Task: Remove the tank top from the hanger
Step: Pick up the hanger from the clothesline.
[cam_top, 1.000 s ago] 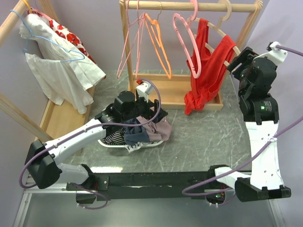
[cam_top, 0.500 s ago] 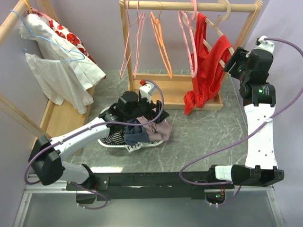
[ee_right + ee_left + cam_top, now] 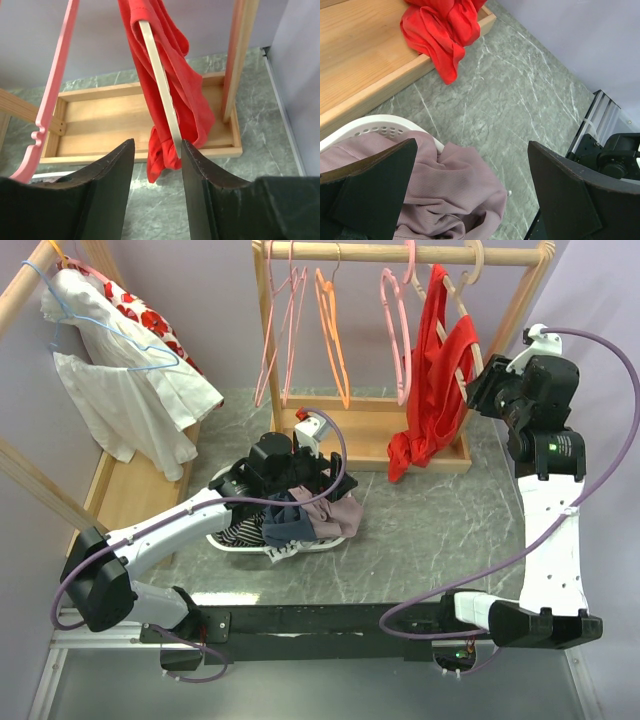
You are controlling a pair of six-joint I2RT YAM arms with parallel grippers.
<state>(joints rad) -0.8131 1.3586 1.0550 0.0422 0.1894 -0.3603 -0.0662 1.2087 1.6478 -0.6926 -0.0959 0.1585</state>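
Your crinkled red tank top [image 3: 190, 100] drapes a flat, pale wooden hanger [image 3: 155, 70] just ahead of your right claw [image 3: 157, 145], fingers half-parted; grasp unclear. Your left claw [image 3: 470, 195] gapes wide.

I can read no writing here: no text, label, brand, number or sign stands clear enough on anything in the room.

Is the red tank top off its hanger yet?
No, on it: the tank top drapes over the wooden hanger, whose bar runs through the fabric.
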